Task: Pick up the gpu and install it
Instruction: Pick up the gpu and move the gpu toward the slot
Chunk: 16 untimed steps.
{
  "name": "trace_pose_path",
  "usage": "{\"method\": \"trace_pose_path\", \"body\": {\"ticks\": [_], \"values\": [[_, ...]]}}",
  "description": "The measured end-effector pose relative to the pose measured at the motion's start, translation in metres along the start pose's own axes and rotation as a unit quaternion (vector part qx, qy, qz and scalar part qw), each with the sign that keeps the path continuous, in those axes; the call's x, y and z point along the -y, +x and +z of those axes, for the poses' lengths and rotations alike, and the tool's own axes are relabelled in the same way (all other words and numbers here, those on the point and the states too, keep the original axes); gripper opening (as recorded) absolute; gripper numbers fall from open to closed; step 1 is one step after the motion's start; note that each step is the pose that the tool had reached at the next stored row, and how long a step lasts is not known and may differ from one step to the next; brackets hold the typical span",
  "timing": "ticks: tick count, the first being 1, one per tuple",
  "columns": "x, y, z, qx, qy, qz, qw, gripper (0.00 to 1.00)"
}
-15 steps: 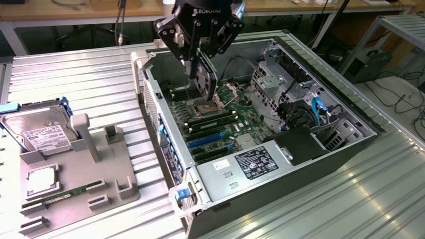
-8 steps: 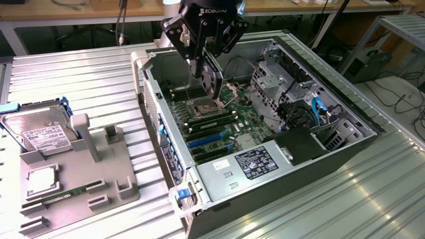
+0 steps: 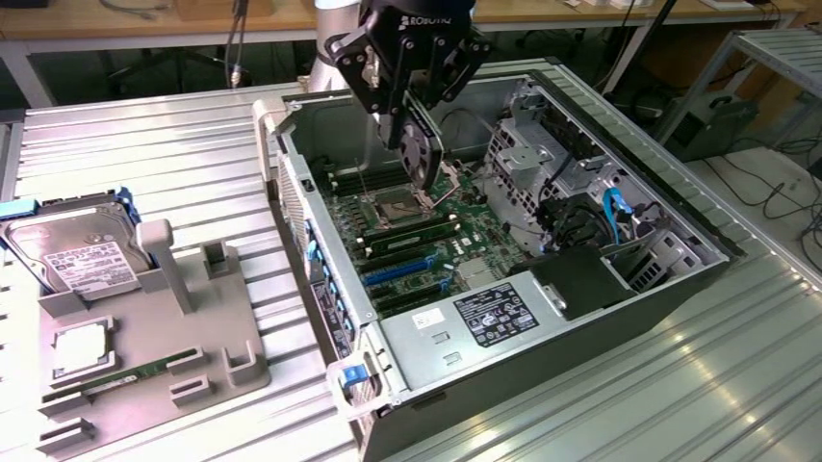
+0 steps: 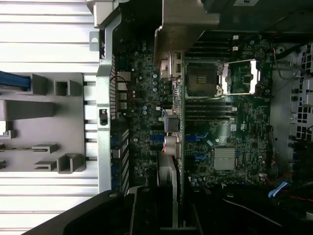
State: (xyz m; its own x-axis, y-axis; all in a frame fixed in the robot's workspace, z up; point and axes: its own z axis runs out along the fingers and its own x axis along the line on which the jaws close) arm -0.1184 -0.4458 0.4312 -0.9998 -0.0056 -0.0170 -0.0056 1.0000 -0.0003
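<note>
On the ribbed metal surface [image 3: 154, 144] lies the open computer case [image 3: 578, 375], and over its motherboard [image 3: 424, 241], partly screened by the arm [image 3: 331, 17], the gpu [image 3: 419, 144] hangs edge-on, its faces hard to make out, its upper end hidden between the fingers [image 3: 375, 77] clamped narrowly on it.

I log colours by position in the exterior view.
- Twelve o'clock: gripper [image 3: 411, 117], black with white lettering; gpu [image 3: 421, 149], dark.
- Centre: motherboard [image 3: 424, 236], dark green, with blue slots [image 3: 400, 272].
- Around it: case [image 3: 642, 125], grey metal.
- Three o'clock: cable [image 3: 613, 214], bright blue.
- Five o'clock: sticker [image 3: 495, 316], black with white print.
- Nine o'clock: hard drive [image 3: 64, 252], silver with a white top; carrier [image 3: 77, 207], blue.
- Eight o'clock: fixture [image 3: 167, 337], plain grey; memory stick [image 3: 129, 373], green.
- Ten o'clock: table [image 3: 154, 135], silver, ribbed in stripes.
</note>
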Motion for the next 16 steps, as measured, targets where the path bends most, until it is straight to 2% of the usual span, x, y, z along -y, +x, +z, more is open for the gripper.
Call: {"method": "trace_pose_path", "body": {"ticks": [16], "values": [[0.0001, -0.014, 0.0004, 0.0, 0.0, 0.0, 1.0, 0.28]]}}
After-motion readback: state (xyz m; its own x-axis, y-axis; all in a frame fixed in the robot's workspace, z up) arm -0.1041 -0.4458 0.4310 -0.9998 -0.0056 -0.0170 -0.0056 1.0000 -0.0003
